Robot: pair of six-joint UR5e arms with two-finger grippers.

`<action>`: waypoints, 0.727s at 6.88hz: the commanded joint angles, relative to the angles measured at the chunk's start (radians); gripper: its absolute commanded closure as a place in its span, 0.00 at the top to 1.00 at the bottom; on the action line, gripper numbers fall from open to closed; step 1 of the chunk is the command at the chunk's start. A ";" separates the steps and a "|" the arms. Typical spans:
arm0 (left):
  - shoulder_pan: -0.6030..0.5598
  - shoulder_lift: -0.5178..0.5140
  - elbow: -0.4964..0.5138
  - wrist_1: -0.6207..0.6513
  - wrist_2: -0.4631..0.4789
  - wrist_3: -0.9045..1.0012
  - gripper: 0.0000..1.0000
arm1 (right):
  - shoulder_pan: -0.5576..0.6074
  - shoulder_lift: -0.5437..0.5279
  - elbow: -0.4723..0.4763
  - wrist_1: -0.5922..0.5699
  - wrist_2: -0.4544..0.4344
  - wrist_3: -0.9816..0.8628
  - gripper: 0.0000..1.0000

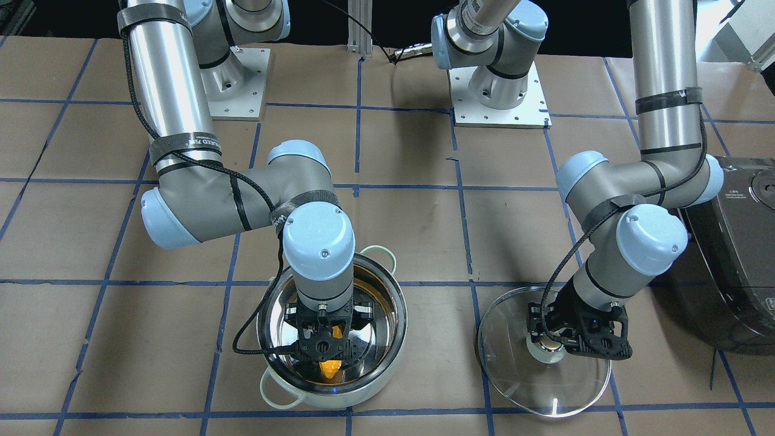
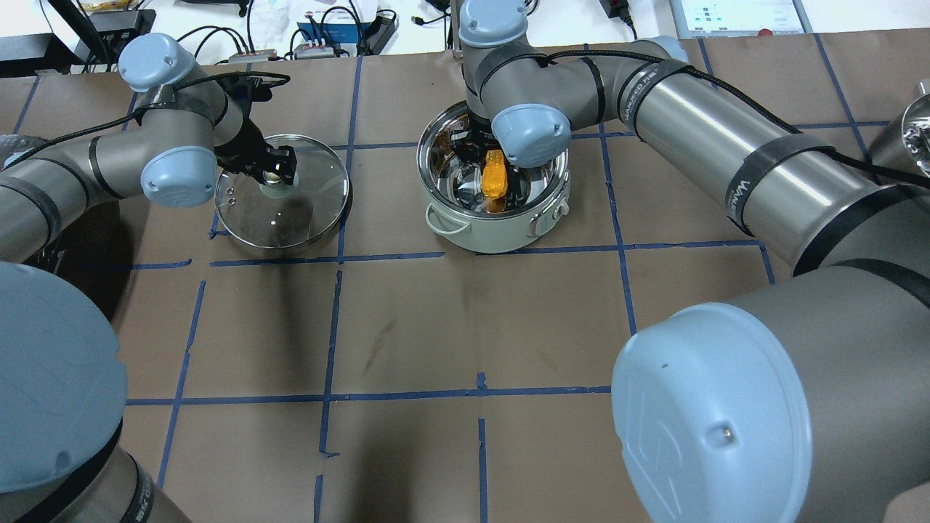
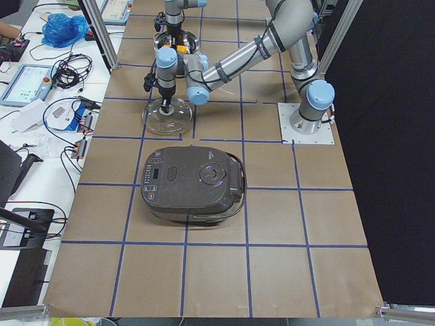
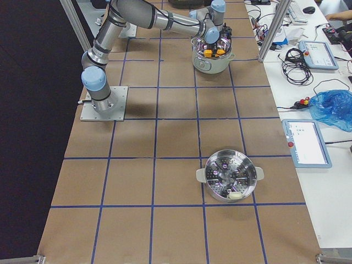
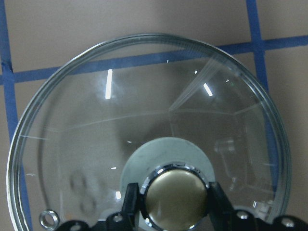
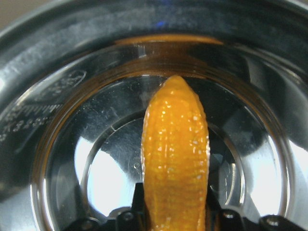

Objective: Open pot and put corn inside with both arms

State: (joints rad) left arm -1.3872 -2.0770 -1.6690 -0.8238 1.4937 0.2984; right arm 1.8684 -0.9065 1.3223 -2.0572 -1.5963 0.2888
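Right wrist-mounted view: the right gripper [image 6: 175,219] has its fingers drawn in narrow against the thick end of the corn [image 6: 175,159]. It holds the cob, tapered tip pointing away from the camera, inside the shiny steel pot [image 6: 53,62]; whether the tip touches the bottom I cannot tell. From overhead the cob lies within the pot's rim with the right wrist directly above it, and the pot, lid off, stands with its mint-green handles on the brown paper-covered table [image 2: 436,327]. The left gripper [image 5: 175,202] has its fingers [image 5: 130,204] pressed to either side of the round metal knob [image 5: 175,192] of the glass lid [image 5: 96,120], which lies knob up on the table, well apart from the pot toward the robot's left. Near the lid on that side stands a dark rice cooker [image 1: 738,266]. A perforated steamer pot [image 4: 231,176] stands far off toward the table's right end.
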 commanded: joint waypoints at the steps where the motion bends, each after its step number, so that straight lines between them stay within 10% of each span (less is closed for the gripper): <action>1: 0.002 -0.003 -0.003 0.005 -0.001 -0.004 0.16 | 0.000 0.011 0.006 -0.015 -0.001 -0.007 0.51; 2: 0.002 -0.009 -0.002 0.003 0.000 -0.013 0.99 | -0.002 0.005 0.005 -0.014 -0.001 -0.007 0.77; 5: -0.007 0.061 0.002 -0.067 0.002 -0.021 1.00 | -0.008 -0.177 0.003 0.123 0.006 -0.007 0.82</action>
State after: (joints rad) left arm -1.3886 -2.0609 -1.6690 -0.8430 1.4947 0.2804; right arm 1.8649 -0.9881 1.3252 -2.0257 -1.5942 0.2820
